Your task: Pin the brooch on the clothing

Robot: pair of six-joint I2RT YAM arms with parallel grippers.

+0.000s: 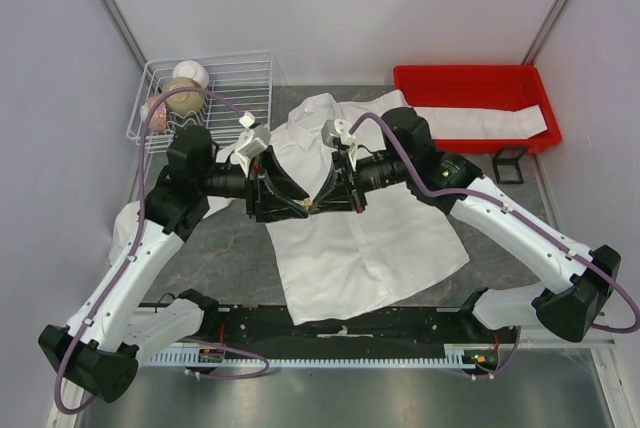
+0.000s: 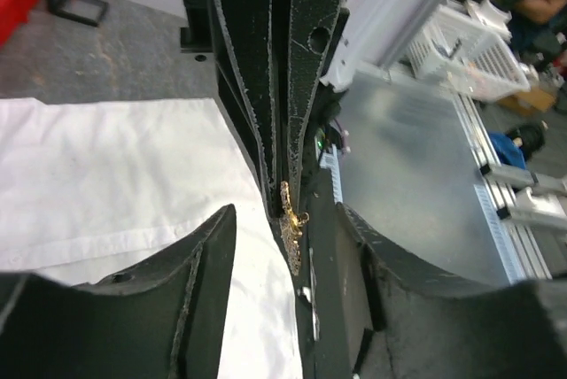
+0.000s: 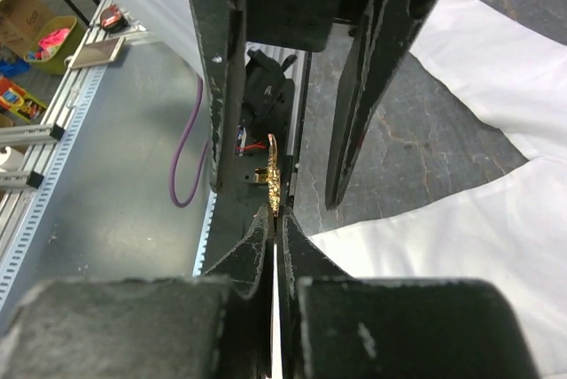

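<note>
Right gripper [image 3: 273, 220] clamped on brooch [image 3: 273, 180], held edge-on over shirt [image 1: 350, 258] chest, near placket. Left gripper [image 2: 285, 220] spread wide astride brooch, not gripping. Judged: single-gripper hold frees left for fabric. Brooch not yet pinned.

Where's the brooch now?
Top view, centre: brooch pinched in the shut right gripper, between the fingers of the open left gripper, over the shirt.

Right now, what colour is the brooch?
The brooch is gold; the right wrist view shows it best.
</note>
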